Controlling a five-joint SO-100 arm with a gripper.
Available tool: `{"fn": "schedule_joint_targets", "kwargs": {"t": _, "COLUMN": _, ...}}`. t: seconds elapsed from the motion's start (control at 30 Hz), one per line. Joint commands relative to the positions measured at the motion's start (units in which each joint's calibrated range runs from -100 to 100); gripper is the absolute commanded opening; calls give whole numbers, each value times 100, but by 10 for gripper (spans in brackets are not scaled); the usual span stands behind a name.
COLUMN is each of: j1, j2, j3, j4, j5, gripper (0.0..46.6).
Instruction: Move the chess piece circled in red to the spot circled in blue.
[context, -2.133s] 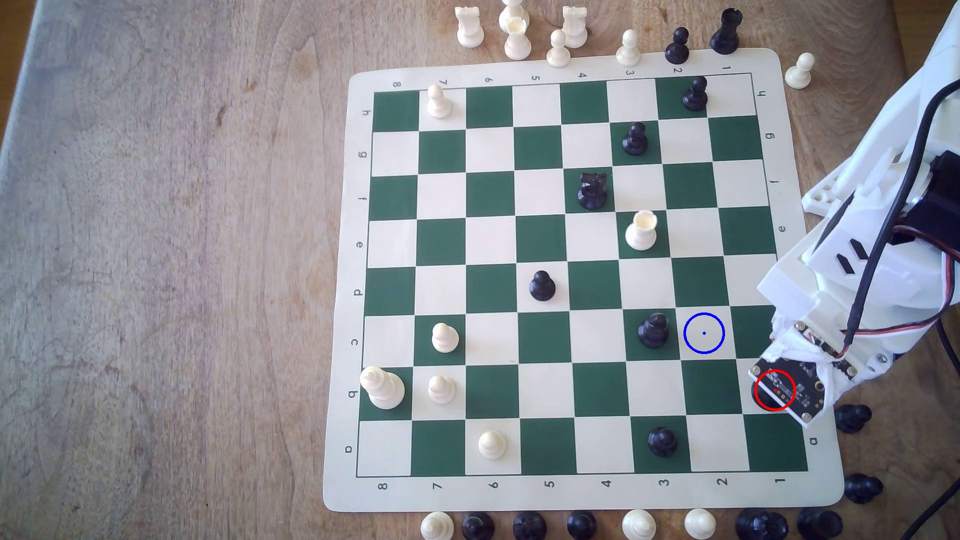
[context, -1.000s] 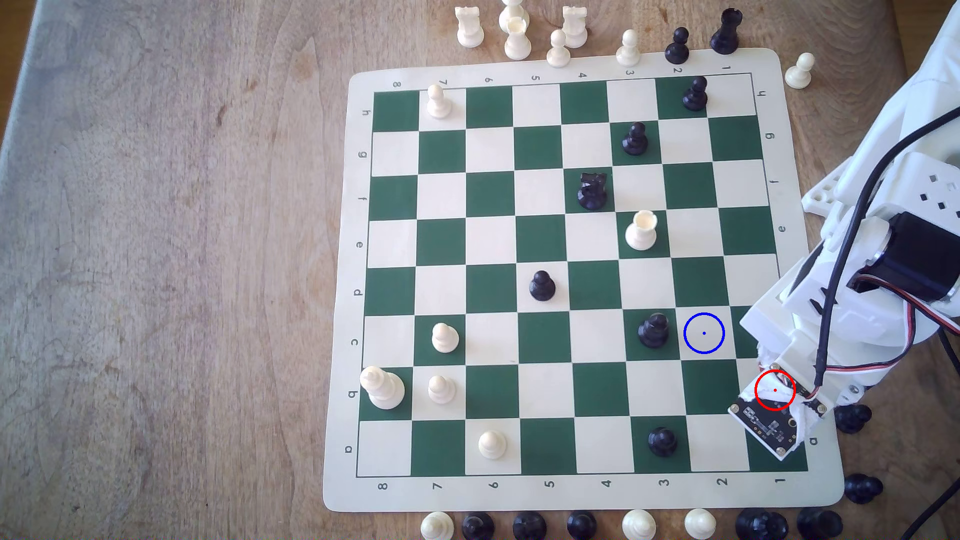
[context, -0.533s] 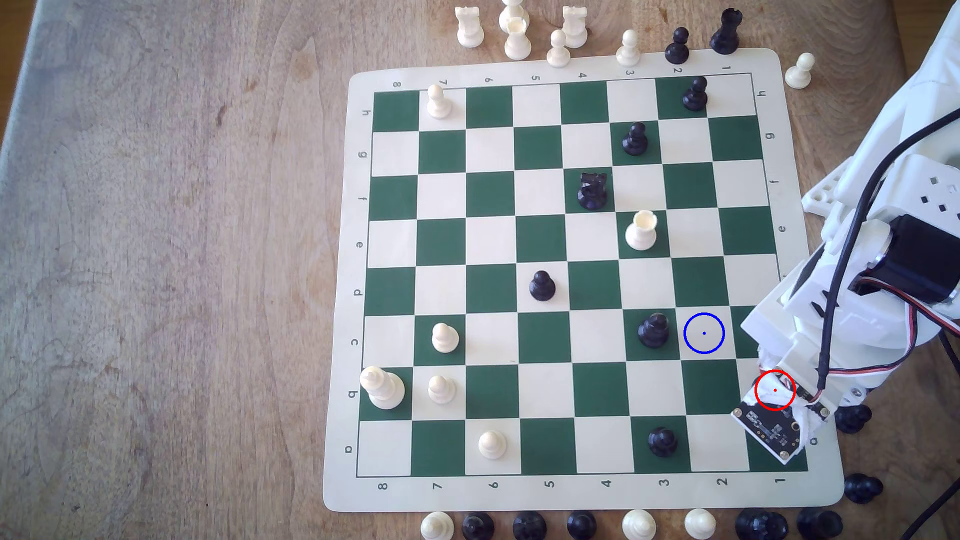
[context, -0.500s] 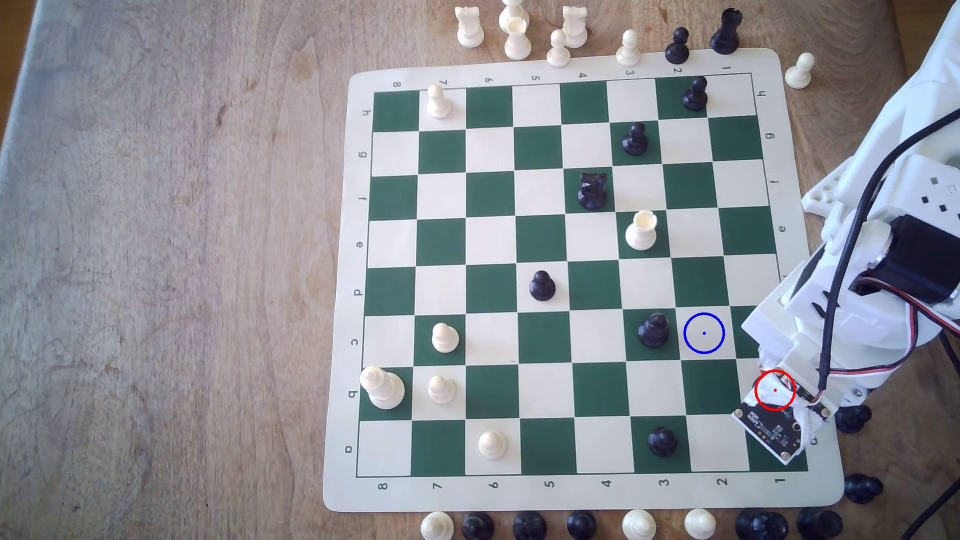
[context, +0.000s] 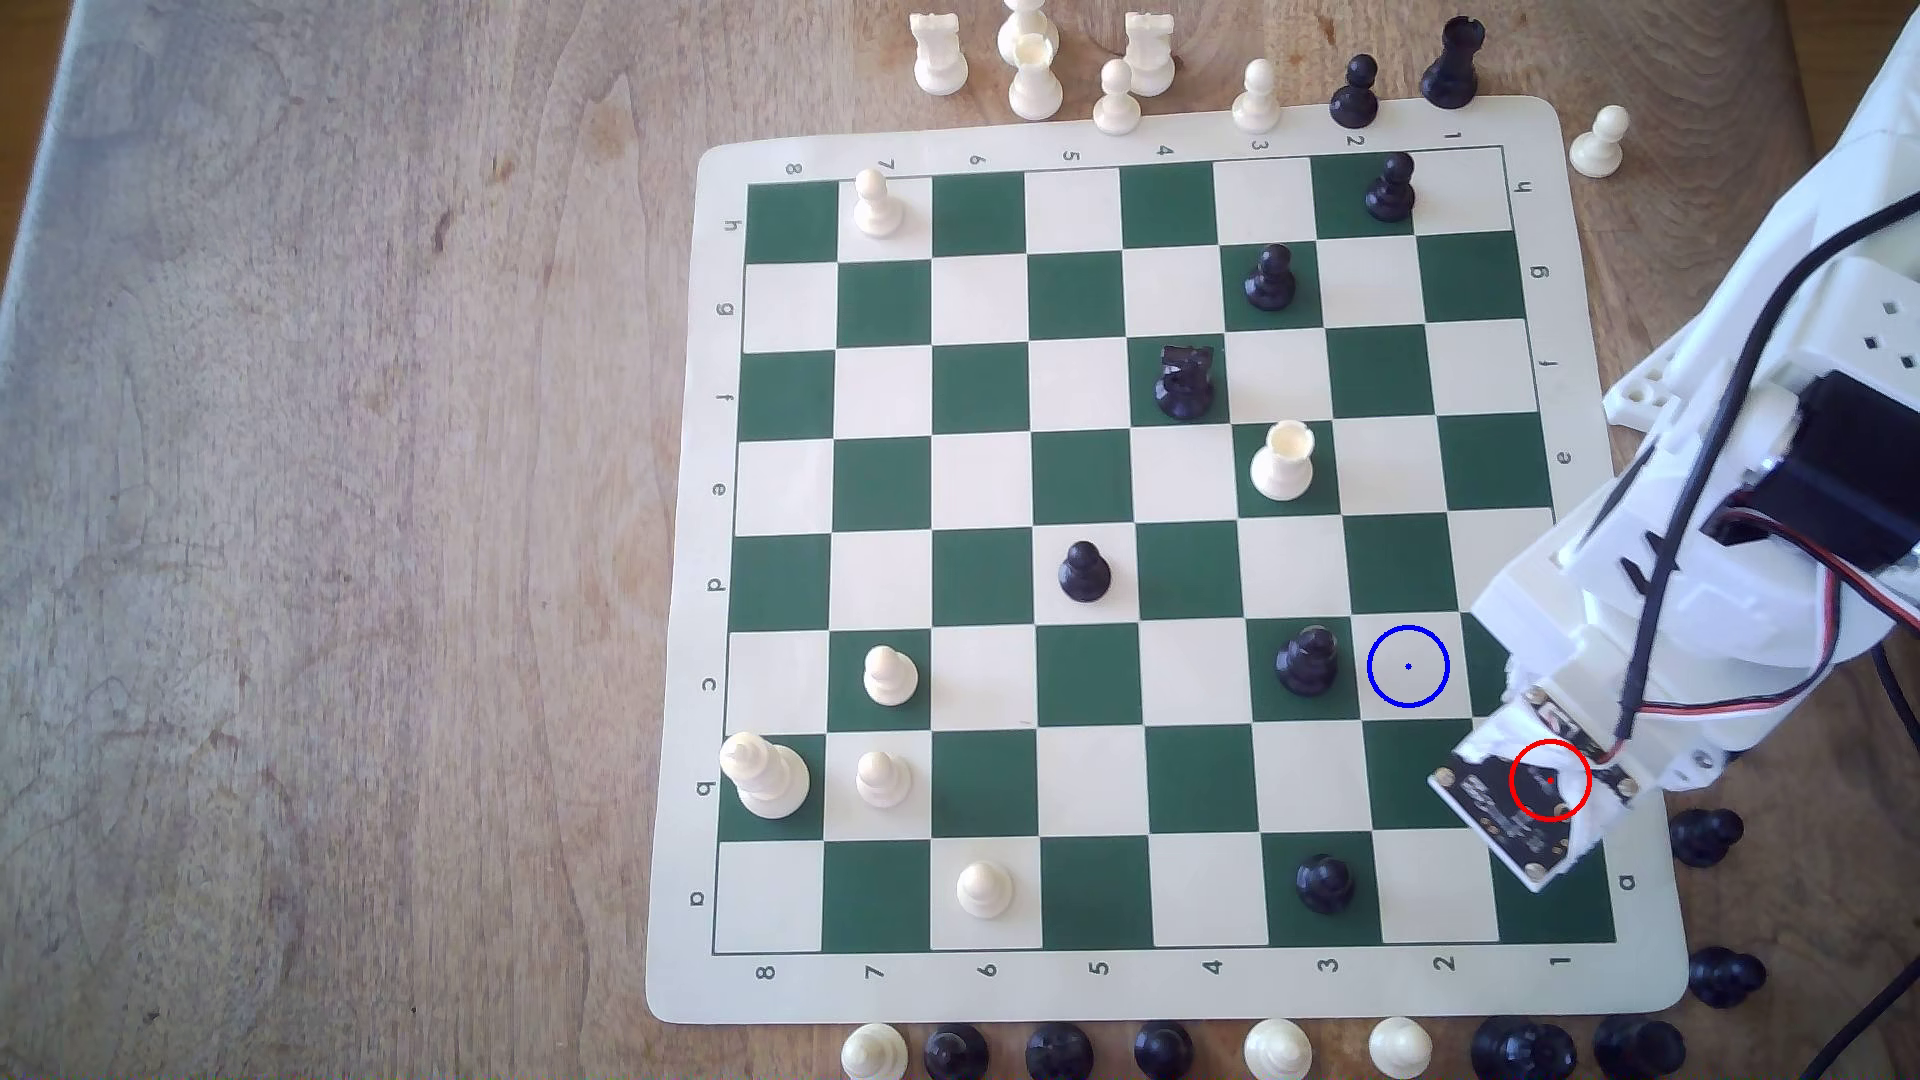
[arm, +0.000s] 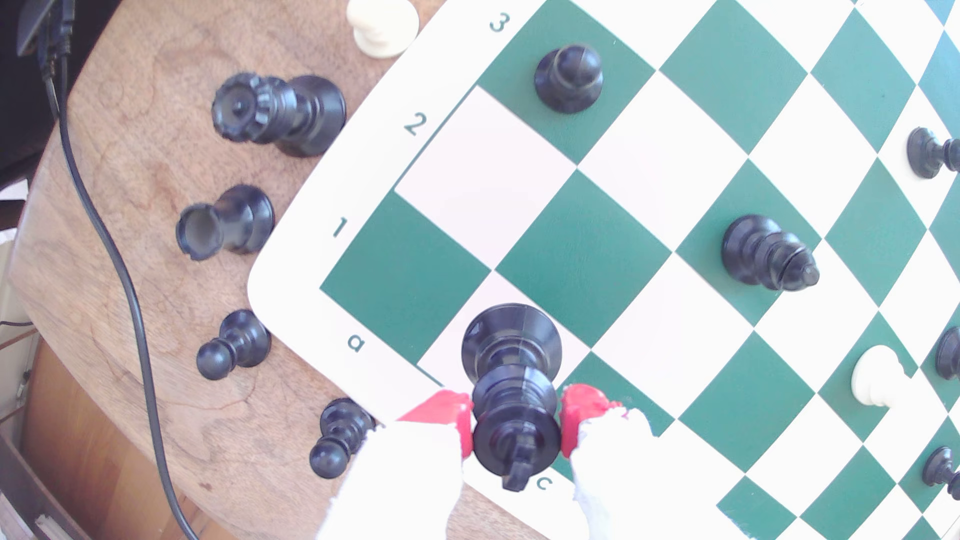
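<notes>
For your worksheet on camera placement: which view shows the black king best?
The wrist view: the king appears whole, base to cross, with the pincer shut on its head. In the exterior view the arm's camera board covers it.

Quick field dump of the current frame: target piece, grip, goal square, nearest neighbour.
piece: tall black chess piece, cross on top, near the board's a1 corner
gripper: gripper, red-padded jaws closed on the piece's upper part
lifted: cannot tell; its base overlaps a cream square in the wrist view
goal: blue-ringed cream square, free of pieces
neighbour: black bishop on the green square on the exterior view's left of the goal
red ring: on the wrist camera board in the exterior view
</notes>
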Motion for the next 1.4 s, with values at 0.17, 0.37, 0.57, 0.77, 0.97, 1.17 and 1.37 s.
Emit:
{"fn": "schedule_joint_targets", "kwargs": {"t": 0.17, "j1": 839, "j2": 157, "j3": -280, "j4": -308, "j5": 107, "gripper": 3}}
{"fn": "schedule_joint_targets", "kwargs": {"t": 0.37, "j1": 1151, "j2": 174, "j3": -53, "j4": -373, "j5": 205, "gripper": 3}}
{"fn": "schedule_joint_targets", "kwargs": {"t": 0.57, "j1": 1323, "j2": -30, "j3": 464, "j4": -463, "j5": 249, "gripper": 3}}
{"fn": "schedule_joint_targets", "kwargs": {"t": 0.77, "j1": 1652, "j2": -73, "j3": 727, "j4": -635, "j5": 366, "gripper": 3}}
{"fn": "schedule_joint_targets", "kwargs": {"t": 0.97, "j1": 1738, "j2": -73, "j3": 863, "j4": -750, "j5": 420, "gripper": 3}}
{"fn": "schedule_joint_targets", "kwargs": {"t": 1.17, "j1": 1722, "j2": -175, "j3": 1080, "j4": -774, "j5": 459, "gripper": 3}}
{"fn": "schedule_joint_targets", "kwargs": {"t": 1.37, "j1": 1730, "j2": -191, "j3": 1135, "j4": -774, "j5": 498, "gripper": 3}}
